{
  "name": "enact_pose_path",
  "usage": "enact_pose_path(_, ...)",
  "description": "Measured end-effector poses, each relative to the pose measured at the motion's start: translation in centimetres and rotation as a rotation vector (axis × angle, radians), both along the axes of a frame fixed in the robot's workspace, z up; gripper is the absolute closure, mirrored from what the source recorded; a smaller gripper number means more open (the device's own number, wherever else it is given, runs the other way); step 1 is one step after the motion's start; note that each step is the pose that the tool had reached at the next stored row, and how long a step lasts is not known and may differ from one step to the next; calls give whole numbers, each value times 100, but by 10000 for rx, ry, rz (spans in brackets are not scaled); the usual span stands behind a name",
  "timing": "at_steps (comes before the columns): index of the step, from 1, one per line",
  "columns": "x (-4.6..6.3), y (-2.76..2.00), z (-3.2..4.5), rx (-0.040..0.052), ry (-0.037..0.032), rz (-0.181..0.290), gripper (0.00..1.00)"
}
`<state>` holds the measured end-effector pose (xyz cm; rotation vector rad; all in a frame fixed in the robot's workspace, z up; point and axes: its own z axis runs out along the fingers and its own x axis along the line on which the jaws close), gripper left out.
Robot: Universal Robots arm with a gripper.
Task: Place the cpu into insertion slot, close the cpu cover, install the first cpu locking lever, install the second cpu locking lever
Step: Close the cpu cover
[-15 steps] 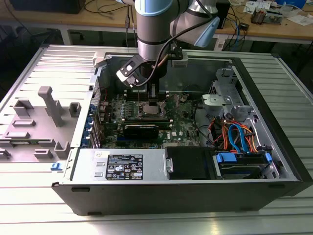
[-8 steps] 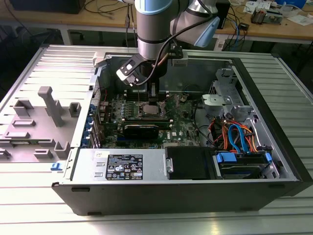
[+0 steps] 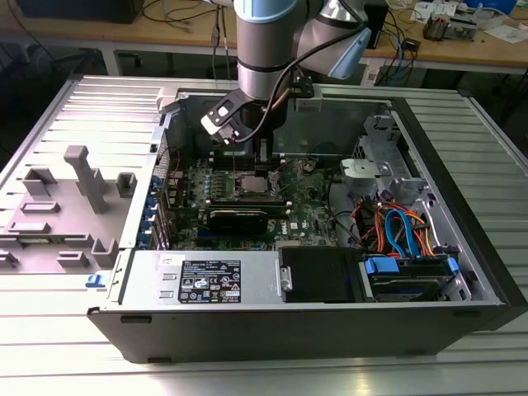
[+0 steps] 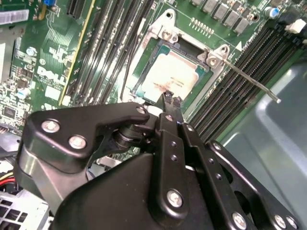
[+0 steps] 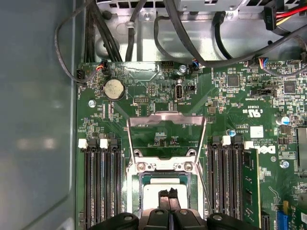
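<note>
Centrally, the cpu (image 4: 182, 72) lies flat inside the insertion slot (image 4: 182, 47) with its dull silver top facing up. In the first wrist view the same cpu (image 5: 153, 196) sits squarely within the insertion slot (image 5: 139, 184).

My gripper (image 4: 170, 100) hangs directly over the cpu. Its two black fingers are pressed together with nothing pinched between them, as both wrist views show (image 5: 169, 194). I cannot tell whether the tips touch the metal top or stop just above it.

The cpu cover (image 5: 165, 116) stands swung open, away from the slot, and green board shows through its square window. One locking lever (image 4: 249, 79) juts free beside the slot, unlatched.

Long black memory slots (image 5: 100, 187) flank the socket on both sides. A coin cell (image 5: 114, 89) sits on the green board beyond the open cover, and black cables (image 5: 177, 28) loop past the board's far edge.

In the exterior view the arm (image 3: 264, 49) reaches down into the open computer case (image 3: 272, 330). A grey drive cage (image 3: 384, 157) and orange and blue cables (image 3: 396, 231) lie toward the exterior view's right. A grey fixture (image 3: 87, 177) stands outside the case at the exterior view's left, on the ribbed table (image 3: 247, 375).
</note>
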<state>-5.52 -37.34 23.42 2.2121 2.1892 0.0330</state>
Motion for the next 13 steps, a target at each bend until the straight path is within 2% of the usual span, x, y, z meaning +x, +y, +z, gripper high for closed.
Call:
enact_pose_path(3, 27, 0, 95, 1, 148, 0, 89)
enact_pose_path(7, 85, 2, 134, 1, 223, 0, 89)
enact_pose_path(10, 197, 3, 146, -1, 283, 0, 89)
enact_pose_path(13, 257, 6, 177, 1, 318, 0, 89)
